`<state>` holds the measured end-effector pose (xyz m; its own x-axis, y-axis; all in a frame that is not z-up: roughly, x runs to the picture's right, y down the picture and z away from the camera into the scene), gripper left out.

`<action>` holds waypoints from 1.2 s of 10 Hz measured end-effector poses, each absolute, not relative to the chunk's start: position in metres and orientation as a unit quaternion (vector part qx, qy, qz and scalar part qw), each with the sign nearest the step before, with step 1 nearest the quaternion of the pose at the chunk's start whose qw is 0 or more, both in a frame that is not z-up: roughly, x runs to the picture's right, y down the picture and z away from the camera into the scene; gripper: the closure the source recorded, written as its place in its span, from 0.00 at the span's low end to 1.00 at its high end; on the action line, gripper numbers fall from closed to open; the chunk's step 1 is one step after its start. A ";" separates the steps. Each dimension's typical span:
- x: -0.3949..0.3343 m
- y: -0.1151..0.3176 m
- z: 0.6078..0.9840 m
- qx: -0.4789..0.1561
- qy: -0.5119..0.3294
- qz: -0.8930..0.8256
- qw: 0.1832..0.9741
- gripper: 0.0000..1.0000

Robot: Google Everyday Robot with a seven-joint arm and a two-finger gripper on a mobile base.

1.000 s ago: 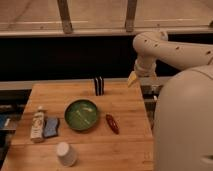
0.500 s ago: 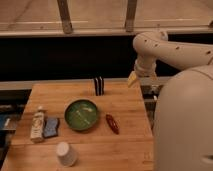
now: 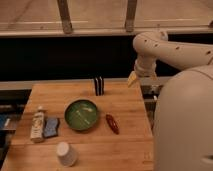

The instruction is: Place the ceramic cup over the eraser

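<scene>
The white ceramic cup (image 3: 66,153) stands near the front edge of the wooden table (image 3: 125,145), left of centre. The eraser (image 3: 99,86), a small black striped block, stands upright at the table's back edge, near the middle. My gripper (image 3: 132,79) hangs at the end of the white arm, above the table's back right corner. It is to the right of the eraser and far from the cup. Its pale fingers are open and hold nothing.
A green bowl (image 3: 81,115) sits in the middle of the table, between cup and eraser. A red pepper-shaped thing (image 3: 112,123) lies right of the bowl. A white labelled bottle (image 3: 37,124) and a flat blue pad (image 3: 51,127) lie at the left. My white body (image 3: 182,125) fills the right side.
</scene>
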<state>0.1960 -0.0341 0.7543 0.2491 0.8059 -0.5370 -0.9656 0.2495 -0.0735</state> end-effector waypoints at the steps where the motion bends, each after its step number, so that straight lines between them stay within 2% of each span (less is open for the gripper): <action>1: 0.196 -0.034 0.754 -0.200 0.200 0.579 0.765 0.20; 9: 0.196 -0.035 0.753 -0.202 0.202 0.574 0.768 0.20; 12: 0.171 -0.043 0.755 -0.214 0.191 0.553 0.782 0.20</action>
<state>0.1707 -0.0430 0.7549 0.3155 0.7834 -0.5354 -0.9469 0.2971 -0.1233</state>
